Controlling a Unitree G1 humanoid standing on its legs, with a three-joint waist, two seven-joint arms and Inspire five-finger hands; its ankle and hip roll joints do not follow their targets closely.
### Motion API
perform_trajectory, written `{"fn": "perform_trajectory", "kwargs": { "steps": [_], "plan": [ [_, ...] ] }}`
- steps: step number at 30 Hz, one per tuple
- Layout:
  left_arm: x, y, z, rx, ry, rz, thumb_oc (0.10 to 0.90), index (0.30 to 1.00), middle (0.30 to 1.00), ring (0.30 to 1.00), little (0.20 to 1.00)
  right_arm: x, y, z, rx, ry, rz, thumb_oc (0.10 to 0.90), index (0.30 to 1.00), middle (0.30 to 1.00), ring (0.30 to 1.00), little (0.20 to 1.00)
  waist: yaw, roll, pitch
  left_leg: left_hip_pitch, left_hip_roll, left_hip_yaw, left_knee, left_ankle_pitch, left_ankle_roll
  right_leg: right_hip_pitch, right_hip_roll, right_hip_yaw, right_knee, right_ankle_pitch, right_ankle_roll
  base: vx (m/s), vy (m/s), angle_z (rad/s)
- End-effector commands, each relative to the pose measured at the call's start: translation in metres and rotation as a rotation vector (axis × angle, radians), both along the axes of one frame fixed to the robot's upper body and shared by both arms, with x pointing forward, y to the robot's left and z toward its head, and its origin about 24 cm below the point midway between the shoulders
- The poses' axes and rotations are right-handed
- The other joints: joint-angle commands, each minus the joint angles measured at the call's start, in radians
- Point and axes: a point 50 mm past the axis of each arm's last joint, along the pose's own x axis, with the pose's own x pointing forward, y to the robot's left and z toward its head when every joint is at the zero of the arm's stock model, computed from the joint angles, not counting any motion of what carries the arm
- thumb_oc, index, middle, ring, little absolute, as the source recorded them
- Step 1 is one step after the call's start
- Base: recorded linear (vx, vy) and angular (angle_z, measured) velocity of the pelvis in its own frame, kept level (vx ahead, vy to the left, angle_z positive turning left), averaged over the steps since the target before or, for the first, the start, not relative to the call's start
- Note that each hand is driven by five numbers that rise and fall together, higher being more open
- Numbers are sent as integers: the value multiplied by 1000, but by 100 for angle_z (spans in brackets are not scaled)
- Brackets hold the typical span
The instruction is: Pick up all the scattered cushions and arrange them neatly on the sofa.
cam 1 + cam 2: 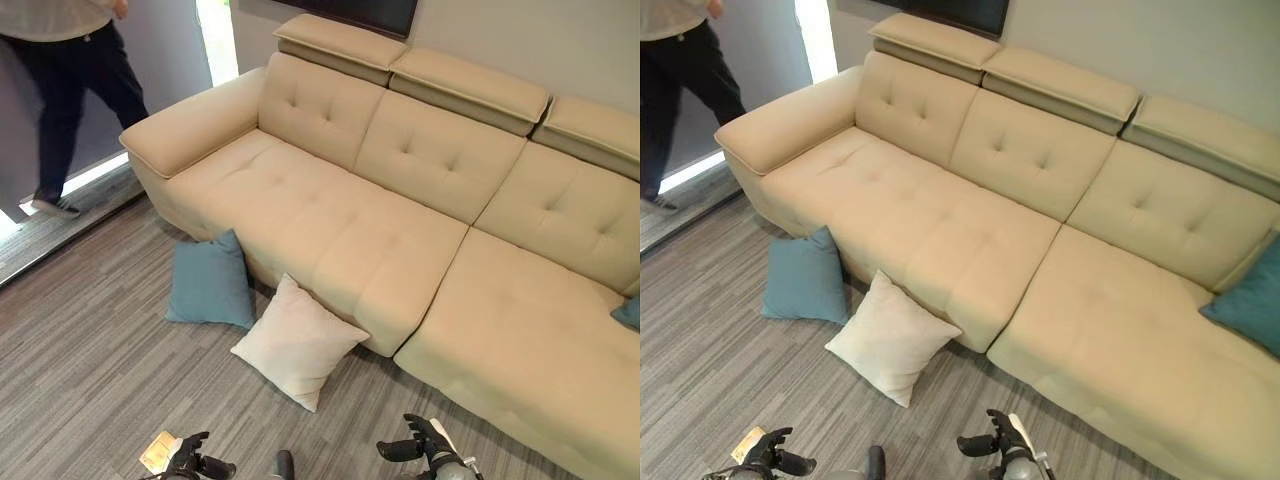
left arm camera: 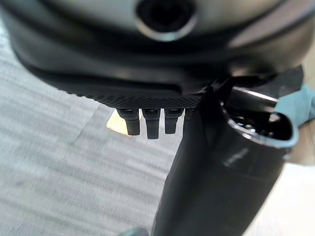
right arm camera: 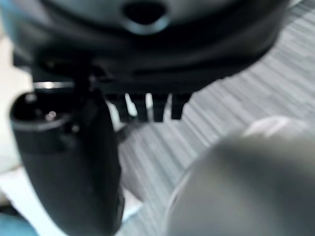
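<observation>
A grey striped floor (image 1: 90,370) runs before a beige sofa (image 1: 330,215). Low down, the left hand (image 1: 190,458) and right hand (image 1: 420,445) hang empty, fingers relaxed. Beyond, a white cushion (image 1: 297,340) and blue cushion (image 1: 210,283) lean against the sofa's front; 1 teal cushion (image 1: 1252,303) sits on the seat.

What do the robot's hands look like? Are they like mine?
A bit like yours. The left hand and the right hand are dark, almost black, each with a row of slim fingers and a thicker thumb. The right one sits on a silver-grey wrist. Up close, the fingers look blocky and ridged.
</observation>
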Motion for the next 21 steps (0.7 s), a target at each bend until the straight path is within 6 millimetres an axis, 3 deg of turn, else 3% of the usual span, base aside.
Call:
{"fn": "perform_trajectory", "kwargs": {
  "steps": [1,2,4,7,8,9,10,12,13,15,16,17,18,21],
  "plan": [
    [8,-2,3,22,-35,-43,800,900,900,900,900,20,-33,16,-96,-86,-27,800,900,900,900,900,13,-15,-14,-67,-7,-54,89,-125,-71,35,69,-51,-201,22,-34,26,19,8],
    [8,-2,3,22,-36,-43,800,900,900,900,900,20,-33,16,-96,-86,-27,800,900,900,900,900,13,-15,-14,-67,-7,-55,90,-126,-71,36,69,-51,-202,22,-34,50,-2,-5],
    [7,-9,0,14,-20,-88,800,900,900,900,900,18,-37,16,-96,-85,-45,800,900,900,900,900,-12,-18,-6,-72,-32,-75,135,-144,-75,40,111,58,-247,21,-39,67,-6,-1],
    [3,-16,-3,-11,-13,-87,800,900,900,900,900,16,-41,16,-99,-81,-61,800,900,900,900,900,-12,-13,-15,-91,-44,-60,199,-166,-89,78,94,44,-298,31,-47,84,8,37],
    [1,-25,-6,-45,-16,-88,800,900,900,900,900,17,-43,18,-94,-96,-71,800,900,900,900,900,-17,-5,-16,-116,-35,-42,287,-185,-113,113,94,54,-324,21,-57,51,23,14],
    [1,-25,-6,-45,-16,-88,800,900,900,900,900,17,-43,18,-94,-96,-71,800,900,900,900,900,-17,-4,-16,-117,-34,-42,291,-188,-113,114,95,54,-325,21,-57,74,59,5],
    [-3,-30,-9,-63,-3,-81,800,900,900,900,900,20,-45,19,-103,-97,-63,800,900,900,900,900,-12,0,-8,-151,-24,-41,397,-194,-131,138,91,65,-338,20,-69,41,65,6],
    [-7,-32,-11,-69,13,-80,800,900,900,900,900,22,-44,21,-102,-106,-59,800,900,900,900,900,-9,2,-3,-180,-9,-54,462,-178,-138,154,90,76,-344,13,-75,69,116,-18],
    [-7,-32,-11,-69,14,-68,800,900,900,900,900,22,-43,21,-96,-106,-62,800,900,900,900,900,-14,-7,-5,-202,43,-41,445,-188,-129,161,72,76,-356,8,-69,86,152,-30],
    [-6,-31,-10,-62,14,-71,800,900,900,900,900,21,-43,20,-91,-106,-67,800,900,900,900,900,-12,-11,-10,-206,79,-50,379,-169,-126,161,64,79,-364,5,-61,114,186,-7],
    [-3,-32,-10,-60,9,-79,800,900,900,900,900,19,-43,19,-89,-102,-75,800,900,900,900,900,-10,-9,-16,-216,101,-84,318,-129,-136,163,66,84,-368,2,-54,95,142,3],
    [-3,-32,-10,-60,9,-79,800,900,900,900,900,19,-43,19,-89,-101,-75,800,900,900,900,900,-10,-10,-15,-212,100,-85,312,-126,-137,164,66,84,-368,1,-54,156,261,2],
    [2,-35,-9,-65,-5,-84,800,900,900,900,900,16,-45,18,-93,-94,-85,800,900,900,900,900,-6,2,-17,-219,126,-165,200,-62,-157,170,68,104,-367,-13,-46,150,277,3],
    [3,-38,-10,-71,1,-102,800,900,900,900,900,9,-48,14,-104,-59,-95,800,900,900,900,900,-9,17,-28,-210,122,-248,145,-58,-172,173,48,126,-343,-31,-29,177,379,-17]
  ]
}}
